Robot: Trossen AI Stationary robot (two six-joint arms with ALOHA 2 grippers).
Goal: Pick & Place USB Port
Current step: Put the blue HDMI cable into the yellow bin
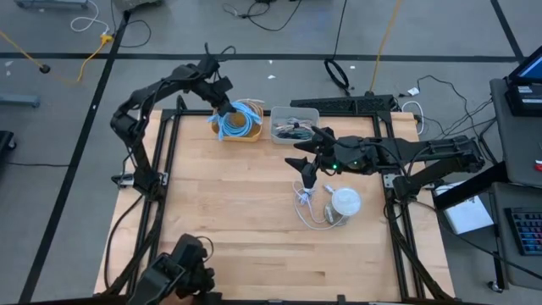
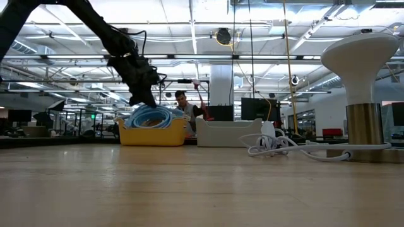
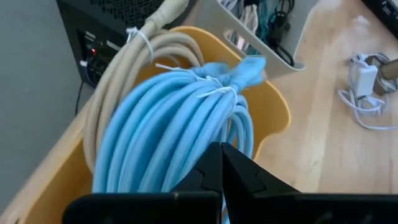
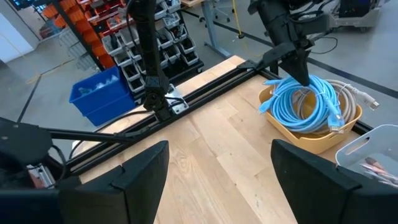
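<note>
A white USB adapter with its loose white cord (image 1: 310, 206) lies flat on the table, next to a white round-topped stand (image 1: 345, 202); both also appear in the low view, the adapter (image 2: 271, 141) and the stand (image 2: 363, 82). My right gripper (image 1: 305, 172) hovers open just beyond the cord's far end, its fingers spread wide in its wrist view (image 4: 217, 186). My left gripper (image 3: 221, 163) is shut over the blue cable coil (image 3: 168, 130) in the yellow basket (image 1: 237, 125). My left gripper comes down from above onto the left part of the blue coil (image 3: 205, 134), with its fingertips closed together. They stand right at the strands (image 4: 305, 84). Whether they touch or pinch a strand, I cannot tell.
A grey bin (image 1: 295, 123) full of dark cables stands right of the yellow basket at the far edge. A beige cable (image 3: 130, 68) lies in the basket under the blue coil. Bare wood spreads over the near half (image 1: 246, 237). A person (image 2: 183, 104) is beyond the table.
</note>
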